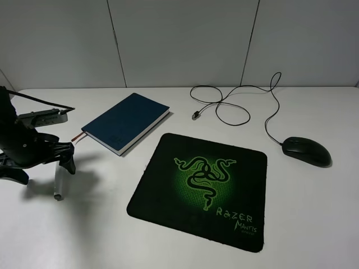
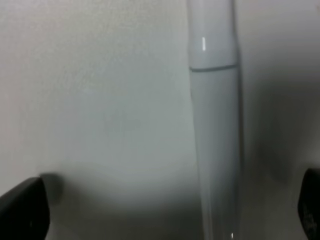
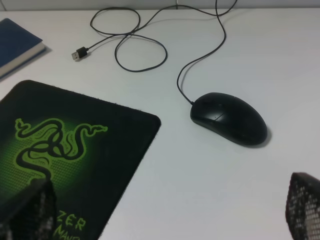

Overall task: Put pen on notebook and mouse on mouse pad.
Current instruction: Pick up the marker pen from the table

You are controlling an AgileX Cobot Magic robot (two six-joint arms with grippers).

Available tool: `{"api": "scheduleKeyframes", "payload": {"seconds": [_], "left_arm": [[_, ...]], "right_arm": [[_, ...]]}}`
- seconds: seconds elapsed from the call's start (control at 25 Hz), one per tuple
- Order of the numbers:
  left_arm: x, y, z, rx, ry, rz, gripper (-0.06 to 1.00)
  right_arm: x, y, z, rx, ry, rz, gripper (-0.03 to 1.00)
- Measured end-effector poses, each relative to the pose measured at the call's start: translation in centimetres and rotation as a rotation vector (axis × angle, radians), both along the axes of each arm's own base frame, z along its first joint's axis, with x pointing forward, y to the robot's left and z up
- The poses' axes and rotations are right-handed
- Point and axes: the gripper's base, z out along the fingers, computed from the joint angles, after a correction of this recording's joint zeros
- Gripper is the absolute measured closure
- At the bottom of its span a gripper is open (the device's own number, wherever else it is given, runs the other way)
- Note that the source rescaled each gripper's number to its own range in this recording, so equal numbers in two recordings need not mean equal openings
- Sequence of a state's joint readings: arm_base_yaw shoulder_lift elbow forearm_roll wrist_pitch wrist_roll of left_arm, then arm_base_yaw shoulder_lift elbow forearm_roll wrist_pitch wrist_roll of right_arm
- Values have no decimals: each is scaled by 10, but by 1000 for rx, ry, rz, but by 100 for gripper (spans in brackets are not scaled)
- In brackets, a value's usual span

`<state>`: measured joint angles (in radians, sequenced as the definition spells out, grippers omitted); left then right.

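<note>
Pen [image 1: 58,180] first. Lay flat on the white table [image 1: 112,241], left of the notebook [image 1: 126,122] and well apart from it, between the spread jaws of the left gripper [image 1: 46,171]. Sat off centre in that gap, by the left wrist view: much closer to one fingertip [image 2: 312,207] than to the other. Risked, on closing, being struck by that nearer side first and pushed or rolled along the table, being round and smooth. Risked also a skewed pinch and a slip in the lift. Looked liable, once on the notebook's hard cover, to roll off if dropped rather than laid down.

Mouse [image 1: 305,151] next. Rested on bare table right of the mouse pad [image 1: 162,185], near its edge but not on it. Trailed a long cable [image 1: 247,109] in loops behind the pad; judged able to snag and tug the mouse back off.

Left arm: hung low at the left side, wrist tipped down over the pen, jaws wide apart, clasping nothing. Right gripper [image 3: 165,212]: appeared only in its own wrist view, likewise spread and empty, set back from the mouse.
</note>
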<state>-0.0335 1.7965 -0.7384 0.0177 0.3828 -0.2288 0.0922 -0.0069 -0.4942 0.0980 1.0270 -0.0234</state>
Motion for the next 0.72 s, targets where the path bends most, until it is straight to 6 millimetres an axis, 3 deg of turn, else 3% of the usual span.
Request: {"api": "scheduleKeyframes", "payload": {"seconds": [0.28,0.36,0.72], "left_arm": [[2,0,-4,2,3,4,-5],[2,0,-4,4,5,0,1],[3,0,-4,7,-3,-4,59]], "right_arm": [[0,0,0,0,0,0,-3],[0,0,0,0,0,0,-3],[0,0,0,0,0,0,-3]]}}
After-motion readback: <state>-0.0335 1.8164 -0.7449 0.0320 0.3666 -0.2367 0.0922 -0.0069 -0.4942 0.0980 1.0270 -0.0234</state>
